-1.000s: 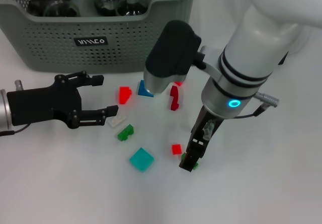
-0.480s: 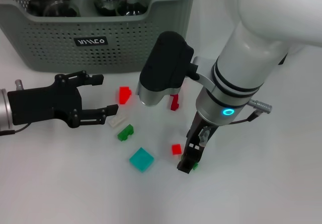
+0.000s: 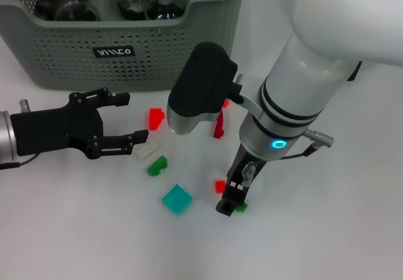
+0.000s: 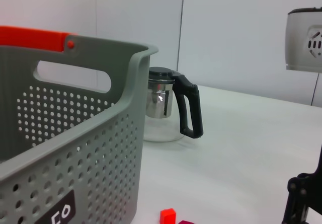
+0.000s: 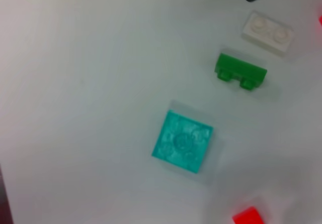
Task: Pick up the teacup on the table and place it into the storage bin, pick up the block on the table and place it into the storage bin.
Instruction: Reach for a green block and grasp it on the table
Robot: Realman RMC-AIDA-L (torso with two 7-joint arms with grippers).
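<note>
I see my right gripper [image 3: 232, 202] reaching straight down off a steeply bent white arm, fingertips low at the table, their gap unreadable. My left gripper [image 3: 123, 119] lies level off to its left, jaws spread wide, holding nothing.

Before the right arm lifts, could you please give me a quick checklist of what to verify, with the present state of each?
1. Right gripper down at a block: ok, its tip is at the table, at a small green block.
2. Block held between the fingers: cannot tell, the gripper hides most of it.
3. Neighbours clear of the gripper: not ok, a small red block lies right beside it.
4. Left gripper out of the way: ok, it sits open by the white block, apart from the right arm.
5. Storage bin ready: ok, its top is open; glassware already sits inside.
6. Teacup left on the table: cannot tell, none shows there.
</note>
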